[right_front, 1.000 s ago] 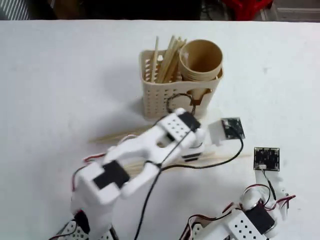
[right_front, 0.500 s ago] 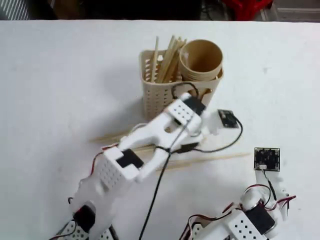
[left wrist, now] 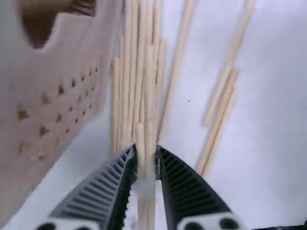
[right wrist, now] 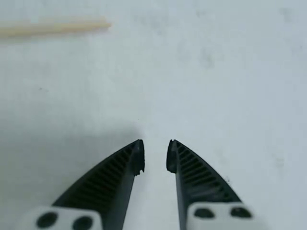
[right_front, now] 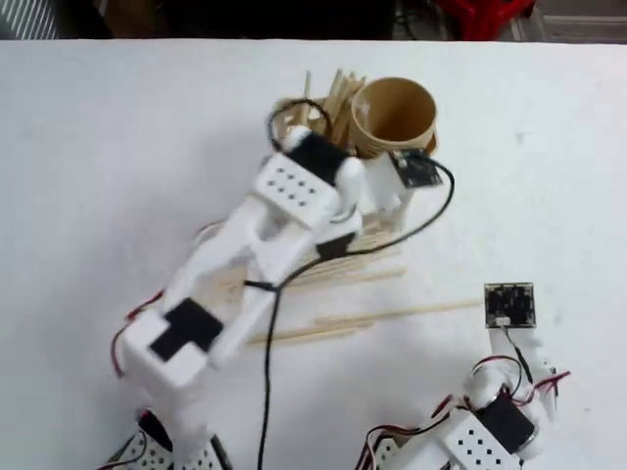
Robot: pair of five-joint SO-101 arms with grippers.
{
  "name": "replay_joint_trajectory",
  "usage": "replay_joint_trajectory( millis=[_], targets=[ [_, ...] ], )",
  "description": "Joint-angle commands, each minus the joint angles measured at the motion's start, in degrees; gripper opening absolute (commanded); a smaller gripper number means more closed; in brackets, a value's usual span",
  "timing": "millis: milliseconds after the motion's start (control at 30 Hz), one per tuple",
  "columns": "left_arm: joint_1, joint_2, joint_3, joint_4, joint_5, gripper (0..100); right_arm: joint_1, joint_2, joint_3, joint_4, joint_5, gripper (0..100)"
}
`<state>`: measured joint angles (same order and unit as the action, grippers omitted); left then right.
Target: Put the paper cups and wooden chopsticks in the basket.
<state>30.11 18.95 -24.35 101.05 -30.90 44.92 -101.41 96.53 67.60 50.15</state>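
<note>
Left gripper (left wrist: 145,158) pinching chopsticks (left wrist: 145,139) beside the basket (left wrist: 53,96).
High view: basket holds paper cups (right_front: 394,113); loose chopsticks (right_front: 372,318) lie on the table (right_front: 98,147) just in front. Left wrist view: jaws nearly shut on two sticks, basket wall just beside. Right wrist view: right gripper (right wrist: 154,155) slightly open, empty, over the table, a chopstick tip (right wrist: 53,26) well apart.

Left arm (right_front: 265,230) covers the basket's (right_front: 287,122) front here; chopsticks (left wrist: 144,136) pinched in the left gripper (left wrist: 145,153) run off the edge, maybe two of them.
</note>
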Motion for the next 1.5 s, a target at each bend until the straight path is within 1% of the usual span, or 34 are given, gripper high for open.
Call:
replay_joint_trajectory(
  millis=[0, 133, 267, 333, 400, 533, 667, 767, 933, 1267, 1333, 1467],
  targets=[
    [-1.1, -15.5, 2.5, -0.2, 0.2, 2, -3.4, -0.3, 0.4, 0.2, 0.1, 9.8],
    [-1.1, -29.7, 4.7, -4.1, 1.0, 2, -8.2, -0.3, -0.1, 0.2, -3.0, 9.8],
    [-1.3, -39.0, 4.5, -9.4, 6.2, 2, -15.1, 0.0, -0.2, 0.7, -4.0, 9.8],
    [-1.3, -40.9, 4.5, -13.5, 8.9, 2, -18.2, 0.1, -1.1, 2.2, -4.2, 9.8],
    [-1.3, -41.2, 4.5, -17.9, 11.4, 2, -20.4, 0.1, -2.7, 3.9, -6.9, 9.8],
    [-1.3, -41.3, 4.5, -25.0, 16.0, 2, -23.6, -0.2, -3.8, 4.2, -10.4, 9.8],
    [-1.3, -41.3, 4.7, -33.2, 19.3, 2, -27.8, 0.0, -3.8, 4.1, -10.9, 9.8],
    [-1.3, -41.2, 4.9, -38.9, 20.7, 2, -28.6, 0.1, -3.8, 3.3, -11.2, 9.8],
    [-1.3, -41.3, 4.5, -44.7, 24.5, 2, -28.6, 0.1, -3.9, 2.2, -13.3, 9.8],
    [-1.3, -41.1, 4.9, -58.6, 25.0, 2, -28.6, -0.3, -1.4, 2.2, -13.3, 9.8],
    [-2.5, -40.2, 5.3, -60.6, 25.1, 2, -28.6, -0.3, -1.4, 2.2, -13.3, 9.8],
    [-6.0, -34.1, 6.1, -64.5, 25.1, 2, -28.6, -0.3, -1.4, 2.2, -13.3, 9.8]
  ],
)
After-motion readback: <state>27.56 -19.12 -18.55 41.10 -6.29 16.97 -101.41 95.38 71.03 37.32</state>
